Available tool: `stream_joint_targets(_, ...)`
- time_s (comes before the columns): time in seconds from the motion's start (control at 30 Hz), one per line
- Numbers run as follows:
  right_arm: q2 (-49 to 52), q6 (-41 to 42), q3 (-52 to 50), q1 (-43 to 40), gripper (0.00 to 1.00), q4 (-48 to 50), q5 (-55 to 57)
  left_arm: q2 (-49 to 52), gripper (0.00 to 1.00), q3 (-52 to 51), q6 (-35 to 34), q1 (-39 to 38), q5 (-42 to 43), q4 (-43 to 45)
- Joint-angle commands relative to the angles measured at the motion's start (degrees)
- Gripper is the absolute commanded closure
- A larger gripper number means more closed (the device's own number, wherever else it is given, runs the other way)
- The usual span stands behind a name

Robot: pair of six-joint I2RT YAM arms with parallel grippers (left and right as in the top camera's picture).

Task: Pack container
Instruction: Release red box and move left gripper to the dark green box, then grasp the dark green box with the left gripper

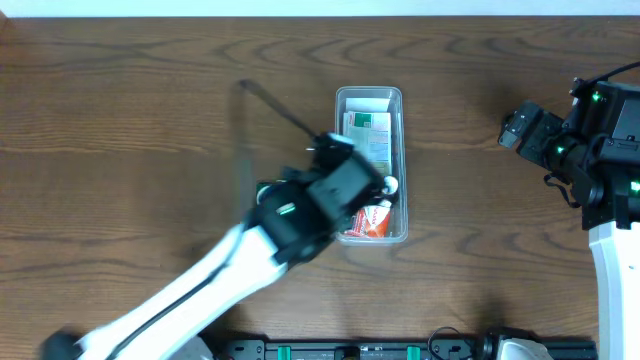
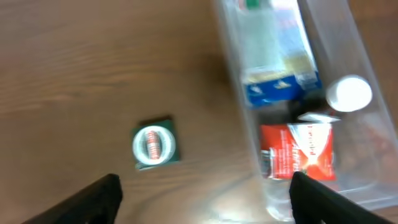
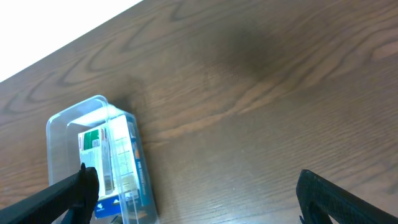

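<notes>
The container (image 1: 370, 97) is a long clear tub in the middle of the table. It holds a green-and-white box (image 1: 367, 135), a blue box (image 2: 280, 90), a white round cap (image 2: 349, 93) and a red packet (image 2: 298, 152). My left gripper (image 2: 205, 200) is open and empty. It hovers over the container's near left wall (image 2: 249, 143) and the table beside it, and also shows in the overhead view (image 1: 345, 165). A small green square packet with a white round roll (image 2: 154, 145) lies on the table left of the container. My right gripper (image 3: 205, 199) is open and empty, far right of the container (image 3: 93, 155).
The right arm (image 1: 600, 140) stands at the table's right edge. The left arm (image 1: 230, 270) stretches from the front left toward the container. A thin dark cable sticks out from the left arm.
</notes>
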Motion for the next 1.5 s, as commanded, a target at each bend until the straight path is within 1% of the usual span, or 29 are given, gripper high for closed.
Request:
stream_joint_targets(0.0,-0.04,0.55,0.17,-0.24,0.01,0.00,-0.04,-2.82,0.05,-0.02,-0.94,4.85,-3.58,-3.19)
stream_joint_targets(0.03,-0.04,0.55,0.17,-0.24,0.01,0.00,-0.04,-2.93,0.02,-0.42,-1.29,6.82,-3.06,-4.20)
stream_joint_targets(0.07,-0.04,0.55,0.17,-0.24,0.01,0.00,-0.04,-2.82,0.01,-1.09,-1.18,9.29,-1.46,-4.66)
stream_joint_targets(0.13,-0.04,0.55,0.17,-0.24,0.01,0.02,-0.07,-1.97,0.02,-2.49,-0.72,13.73,3.17,-4.44)
stream_joint_targets(0.27,-0.04,0.55,0.17,-0.24,0.01,0.00,-0.04,2.45,0.02,-5.97,6.40,22.40,15.30,0.09)
stream_joint_targets(0.4,-0.04,0.55,0.17,-0.24,0.01,0.00,-0.04,8.37,0.02,-6.75,7.76,27.12,16.24,2.64)
stream_joint_targets(0.43,-0.04,0.55,0.17,-0.24,0.01,0.00,-0.04,9.73,0.02,-6.75,8.48,27.87,16.87,3.32)
stream_joint_targets(0.5,-0.04,0.55,0.17,-0.24,0.01,0.00,-0.04,12.70,0.02,-6.75,11.91,29.07,20.81,5.09)
stream_joint_targets(0.57,-0.04,0.55,0.17,-0.24,0.01,0.00,-0.07,15.65,0.02,-6.75,13.40,29.66,23.26,6.36)
stream_joint_targets(0.9,-0.04,0.55,0.17,-0.24,0.01,0.00,-0.04,30.05,0.02,-6.75,14.10,29.77,23.67,9.07)
stream_joint_targets(1.1,-0.04,0.55,0.17,-0.24,0.01,0.00,-0.04,34.21,0.01,-6.75,13.22,29.77,23.67,10.14)
stream_joint_targets(1.17,-0.04,0.55,0.17,-0.24,0.01,0.00,-0.04,34.32,0.09,-6.75,13.22,29.77,23.67,10.19)
stream_joint_targets(1.3,-0.04,0.55,0.17,-0.24,0.01,0.00,-0.07,34.25,0.31,-6.73,13.22,29.77,23.65,10.36)
stream_joint_targets(1.33,-0.04,0.55,0.17,-0.24,0.01,0.00,-0.04,34.23,0.34,-6.73,13.22,29.77,23.65,10.32)
stream_joint_targets(1.47,-0.04,0.55,0.17,-0.24,0.01,0.00,-0.04,32.68,0.41,-6.73,13.20,29.77,23.65,9.44)
